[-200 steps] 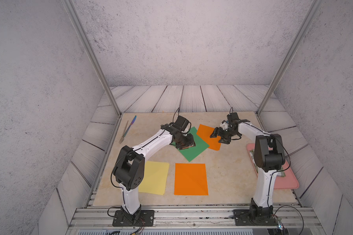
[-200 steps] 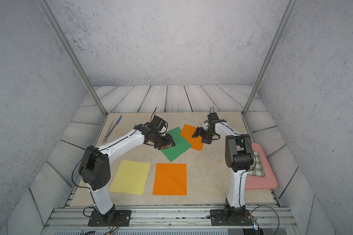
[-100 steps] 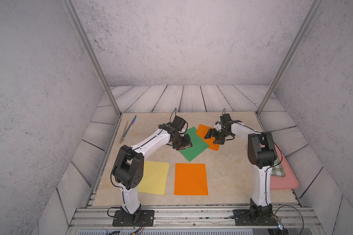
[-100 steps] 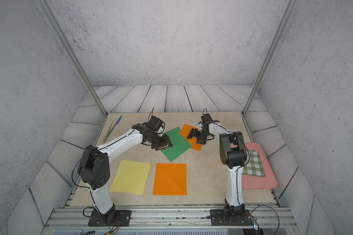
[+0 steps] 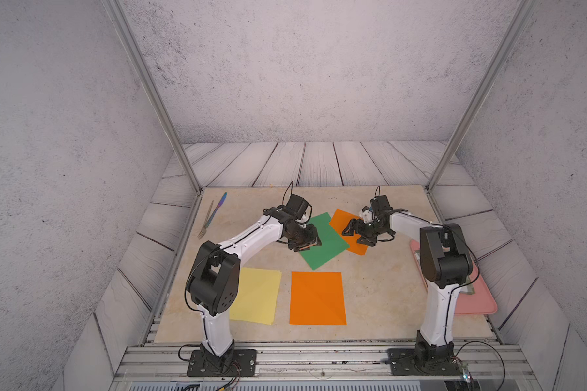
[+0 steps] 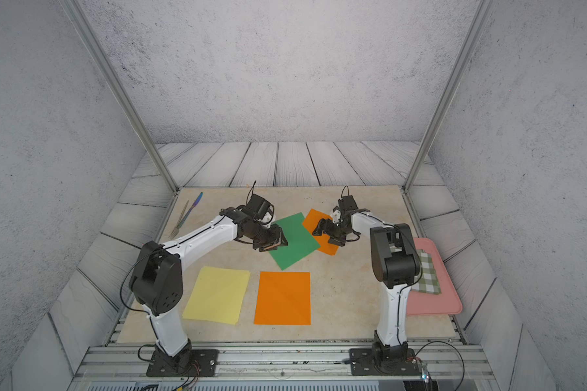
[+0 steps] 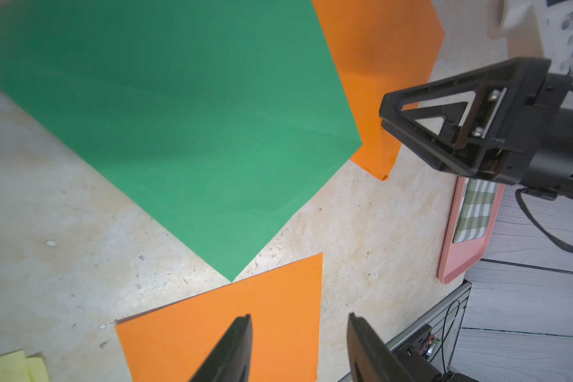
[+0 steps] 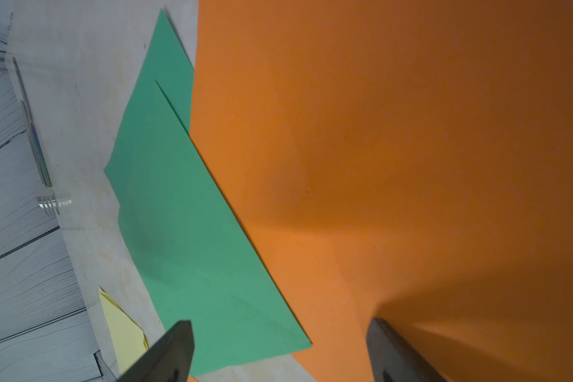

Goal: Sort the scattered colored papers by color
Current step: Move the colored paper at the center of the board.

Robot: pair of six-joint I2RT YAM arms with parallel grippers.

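Observation:
In both top views a green paper lies tilted at mid-table, its right edge over an orange paper. A second green edge shows in the right wrist view. Another orange paper and a pale yellow paper lie flat near the front. My left gripper hovers at the green paper's left edge, open and empty. My right gripper hangs low over the far orange paper, jaws wide open with nothing between them.
A fork and a blue-handled knife lie at the back left. A pink tray holding a green-and-white checked cloth sits at the right edge, behind my right arm. Metal frame posts stand at the back corners.
My right gripper has moved lower over the far orange paper and its jaws have spread wider. The left gripper has stayed almost in place.

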